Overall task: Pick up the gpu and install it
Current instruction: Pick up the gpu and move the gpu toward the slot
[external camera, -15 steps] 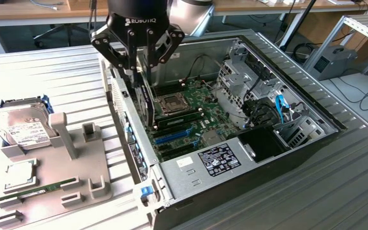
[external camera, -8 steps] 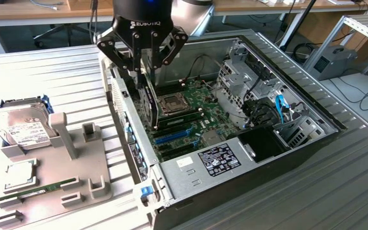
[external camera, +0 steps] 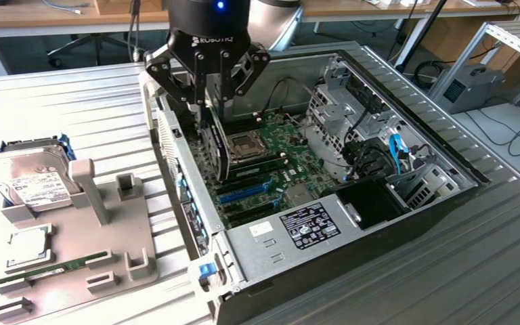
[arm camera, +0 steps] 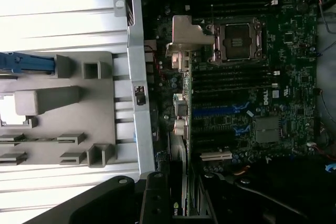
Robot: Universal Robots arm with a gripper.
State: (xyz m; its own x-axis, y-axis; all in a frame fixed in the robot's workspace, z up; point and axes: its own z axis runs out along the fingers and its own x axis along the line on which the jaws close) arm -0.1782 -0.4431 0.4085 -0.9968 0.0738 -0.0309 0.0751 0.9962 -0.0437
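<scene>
My gripper [external camera: 208, 101] hangs over the left side of the open computer case [external camera: 422, 128], shut on the gpu [external camera: 214, 139]. The gpu is a thin dark card held on edge, and it reaches down towards the motherboard [external camera: 283, 169], just inside the case's rear wall. In the wrist view the gpu [arm camera: 178, 203] sits between the black fingers [arm camera: 113, 198], and past it lie the blue expansion slot [arm camera: 218, 111] and the CPU socket [arm camera: 237, 39].
A grey parts holder [external camera: 70, 264] on the metal table at the exterior view's left carries a hard drive [external camera: 30, 179], a processor chip [external camera: 27, 247] and a green memory stick [external camera: 57, 265]. Inside the case are the power supply [external camera: 310, 223], drive cages [external camera: 337, 108] and cables.
</scene>
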